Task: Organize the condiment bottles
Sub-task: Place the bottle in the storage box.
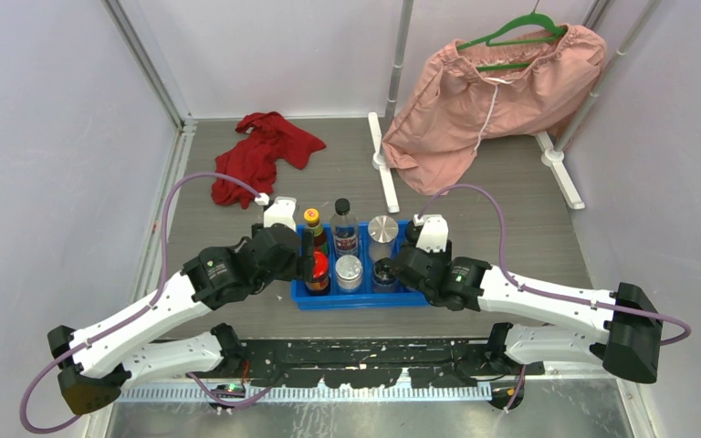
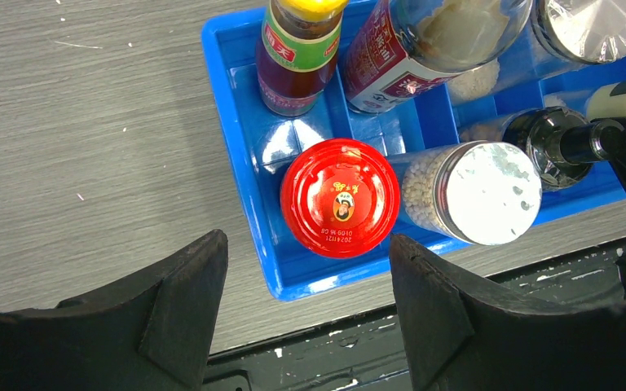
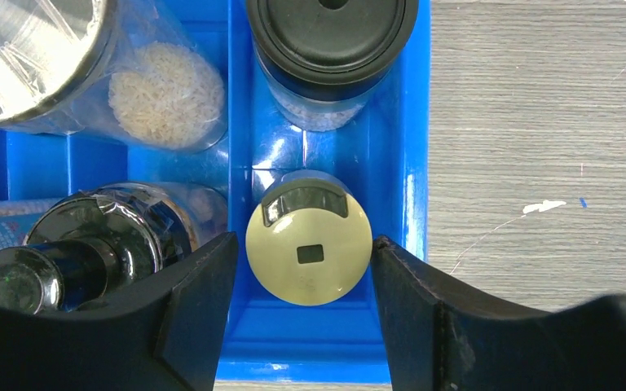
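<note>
Steeply tilted down, left hand hangs open over red-capped jar, right hand open astride beige bottle.

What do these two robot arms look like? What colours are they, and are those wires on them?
The left arm and right arm match: smooth white shells on the long sections, bulky black housings at the joints. A thin purple cable runs in a loose loop along each one. Each wrist carries a white camera block and ends in two chunky, matte black, wedge-shaped jaws.
</note>
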